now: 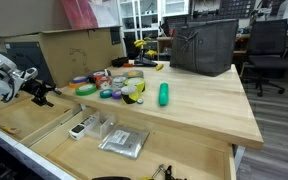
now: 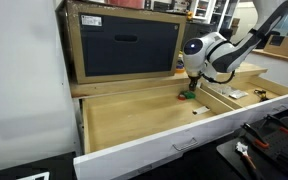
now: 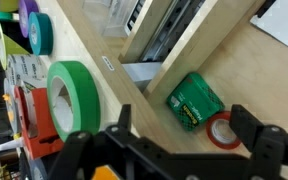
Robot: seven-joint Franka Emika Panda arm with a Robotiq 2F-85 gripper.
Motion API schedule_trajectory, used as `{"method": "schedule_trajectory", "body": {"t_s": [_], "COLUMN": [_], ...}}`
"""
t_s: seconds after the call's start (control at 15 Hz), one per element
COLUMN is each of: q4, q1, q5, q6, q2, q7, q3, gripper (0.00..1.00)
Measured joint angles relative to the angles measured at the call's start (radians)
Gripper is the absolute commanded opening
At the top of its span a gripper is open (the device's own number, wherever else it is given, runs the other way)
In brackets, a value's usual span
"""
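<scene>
The box (image 3: 195, 101) is dark green, the small roll (image 3: 222, 130) red, the large roll (image 3: 72, 95) green.

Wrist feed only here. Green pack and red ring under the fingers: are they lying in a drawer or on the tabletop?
Observer: Drawer. In an exterior view the green pack lies on the floor of a wide pulled-out drawer, near its back corner. The fingers hang right over it.
Operator: Neighbour drawer?
Observer: The neighbour drawer is also pulled out, and a silver-grey packet lies flat in it.
Operator: Tabletop past the green tape roll?
Observer: A green bottle lies on its side, and a grey bag stands behind it.
</scene>
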Motion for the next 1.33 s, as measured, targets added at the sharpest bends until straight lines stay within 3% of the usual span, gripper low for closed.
{"method": "schedule_trajectory", "body": {"t_s": [0.8,1.33], "q4": [0.001,0.079], "q1": [-0.001,0.022], "q5": [0.01,-0.071], "q6": [-0.022,-0.06], "q2": [0.016,0.18], "q7": [0.001,-0.06], "q3": [0.024,0.034], "gripper": [1.0,1.0]}}
